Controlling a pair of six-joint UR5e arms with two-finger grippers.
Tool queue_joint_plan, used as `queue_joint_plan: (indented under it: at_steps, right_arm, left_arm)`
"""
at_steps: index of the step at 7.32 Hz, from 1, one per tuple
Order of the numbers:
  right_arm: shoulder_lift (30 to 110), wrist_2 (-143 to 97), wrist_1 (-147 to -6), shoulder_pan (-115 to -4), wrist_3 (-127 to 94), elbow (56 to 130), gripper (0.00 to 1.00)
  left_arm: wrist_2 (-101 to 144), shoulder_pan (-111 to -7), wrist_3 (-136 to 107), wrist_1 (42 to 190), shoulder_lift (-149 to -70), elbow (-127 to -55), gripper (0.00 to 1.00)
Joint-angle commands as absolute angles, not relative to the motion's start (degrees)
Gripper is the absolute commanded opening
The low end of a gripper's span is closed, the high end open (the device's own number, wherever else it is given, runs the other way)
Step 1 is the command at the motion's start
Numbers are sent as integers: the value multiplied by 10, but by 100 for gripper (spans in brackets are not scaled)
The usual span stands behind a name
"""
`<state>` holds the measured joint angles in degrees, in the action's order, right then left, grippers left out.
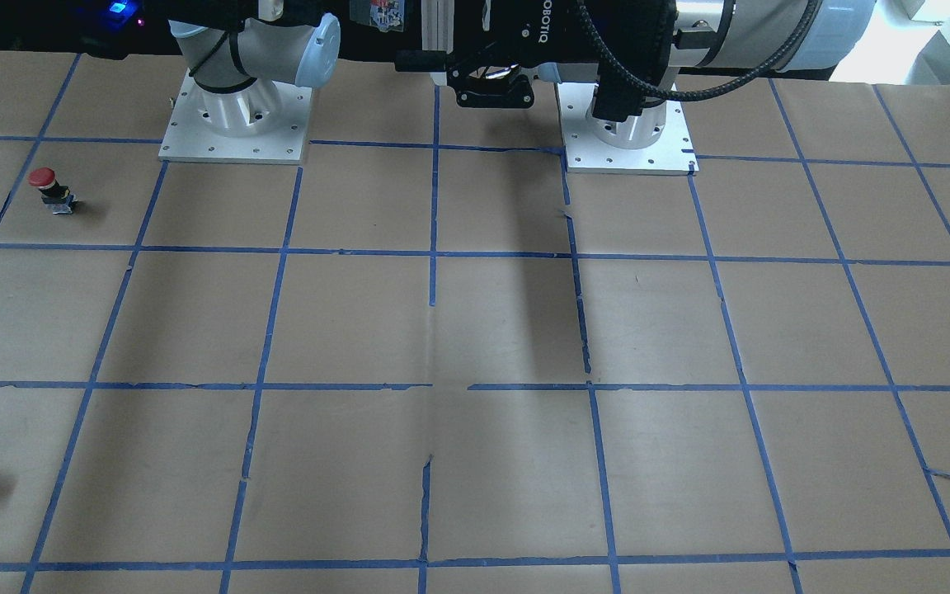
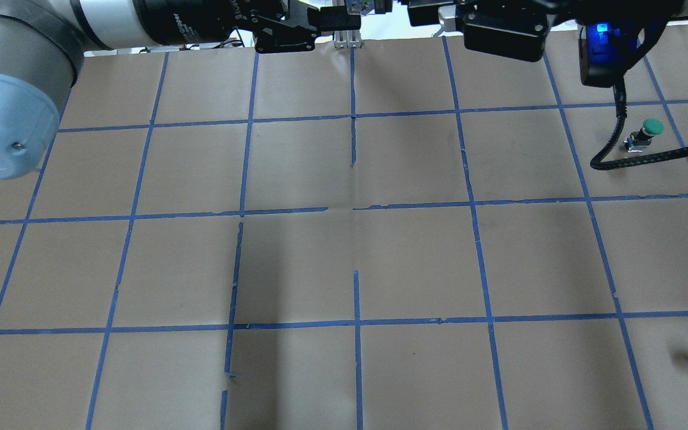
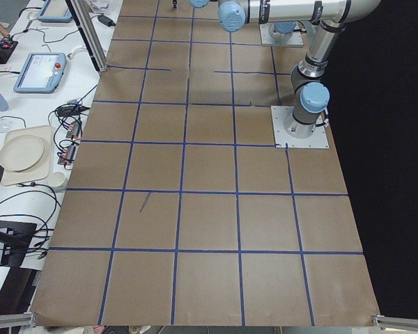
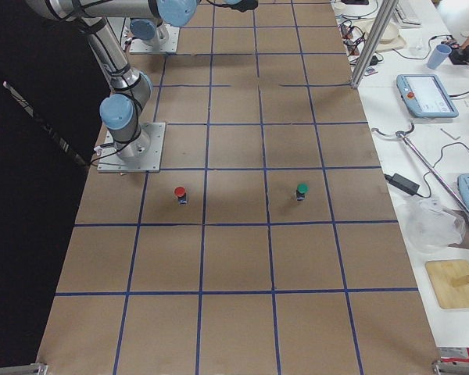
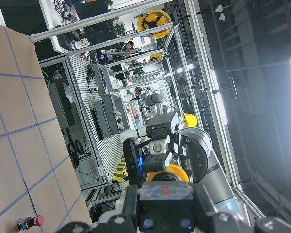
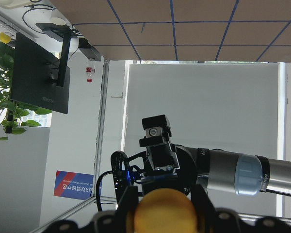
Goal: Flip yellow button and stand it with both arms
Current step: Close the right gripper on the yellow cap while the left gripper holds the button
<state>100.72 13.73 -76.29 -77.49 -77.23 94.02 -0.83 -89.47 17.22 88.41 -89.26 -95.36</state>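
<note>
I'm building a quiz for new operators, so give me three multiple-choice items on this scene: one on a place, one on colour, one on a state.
1. Where is the yellow button?
A) on an arm's base plate
B) in the air, between the left hand and the right hand
C) beside a monitor

2. What colours are the caps of the two buttons standing on the table?
A) red and green
B) red and blue
C) both yellow

3. How do the right hand's fingers stand?
A) spread wide, nothing between
B) closed on a cable
C) either side of the yellow cap

Key: 1 B, each wrist view shows it between that hand's fingers, facing the other hand. 2 A, the exterior right view shows the red button and the green button. 3 C, the right wrist view shows it.
</note>
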Motion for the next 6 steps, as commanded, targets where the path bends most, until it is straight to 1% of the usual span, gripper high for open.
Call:
queue_joint_plan:
  at_steps: [1,3,5,6]
  right_arm:
    - [1005,146,-767,-767,-772,939,18]
    - [996,192,-804,-740,-759,942,16]
    - [991,237,-812,-735,-688,947,16]
    - [989,241,-812,-735,-685,947,16]
  left_arm:
    - [-14,-893,157,884,-892,-953,100]
    - [-121,-886,157,883,-892,-941,100]
    - [-241,-883,126,876,-891,-928,100]
    - [-346,-882,101,854,-896,-912,100]
